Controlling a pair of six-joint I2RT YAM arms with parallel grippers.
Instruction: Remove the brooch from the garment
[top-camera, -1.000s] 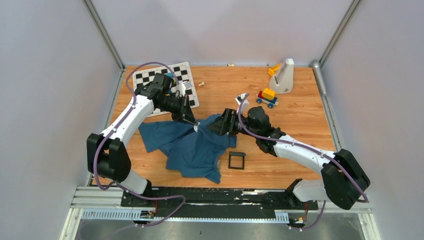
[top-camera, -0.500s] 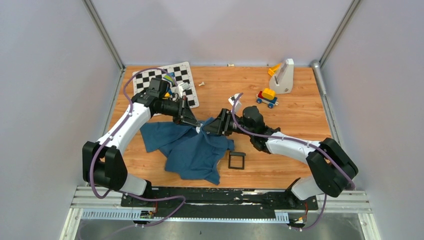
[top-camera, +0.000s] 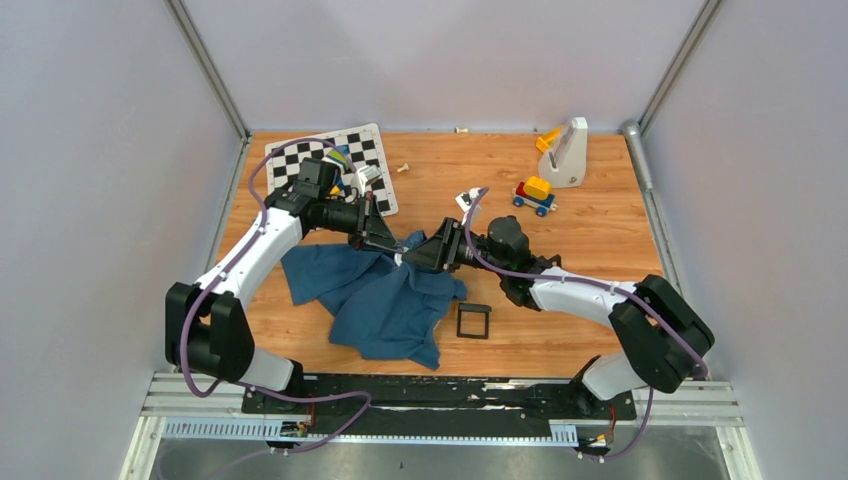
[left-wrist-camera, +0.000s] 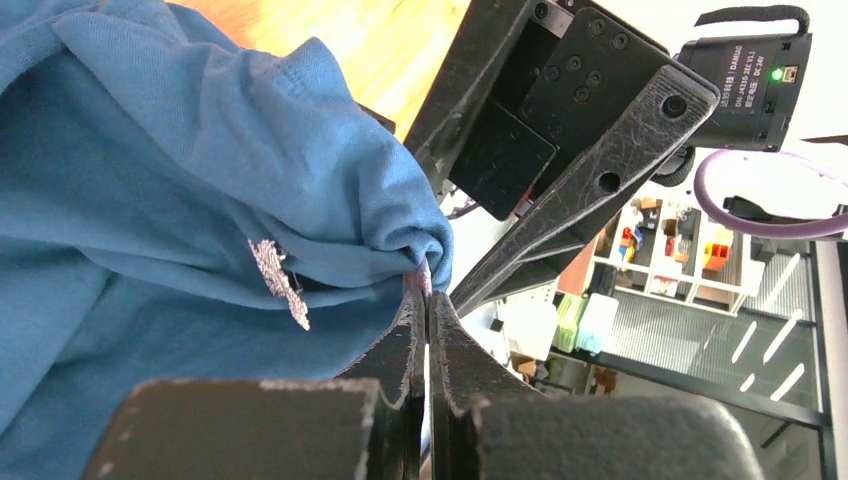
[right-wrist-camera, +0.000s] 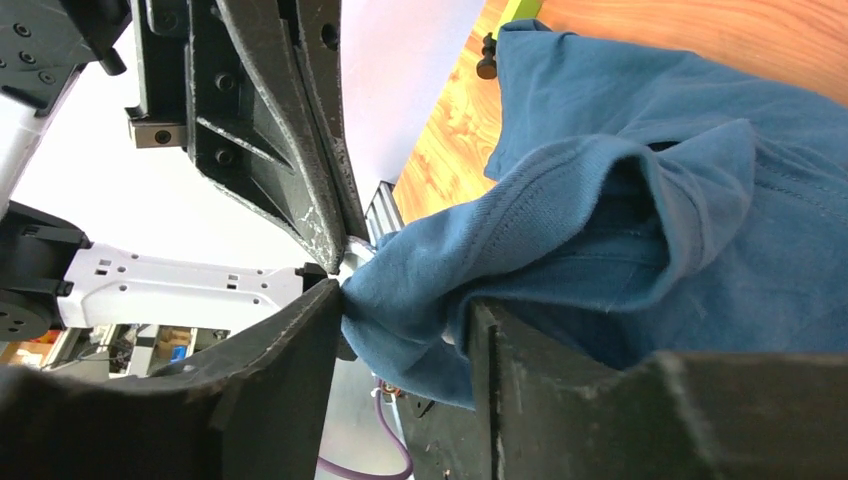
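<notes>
The teal-blue garment (top-camera: 390, 305) lies crumpled on the wooden table, with its top fold lifted between my two grippers. My left gripper (top-camera: 393, 250) is shut, and its tips (left-wrist-camera: 427, 290) pinch the edge of that fold, with a small pinkish bit showing at them. The brooch (left-wrist-camera: 278, 283), a tiny silvery ornament, hangs on the cloth just left of those tips; from above it is a white speck (top-camera: 398, 258). My right gripper (top-camera: 418, 254) faces the left one, its jaws closing on a bunch of the garment (right-wrist-camera: 560, 230), right by the left gripper's fingers (right-wrist-camera: 300, 150).
A chequered board (top-camera: 300, 160) lies at the back left under the left arm. A black square frame (top-camera: 473, 321) lies right of the garment. A toy car (top-camera: 535, 195) and a white stand (top-camera: 568, 152) sit at the back right. A small pale piece (top-camera: 404, 167) lies beside the board.
Both grippers have shifted only slightly, with the garment's fold between them. The rest of the cloth has hardly moved.
</notes>
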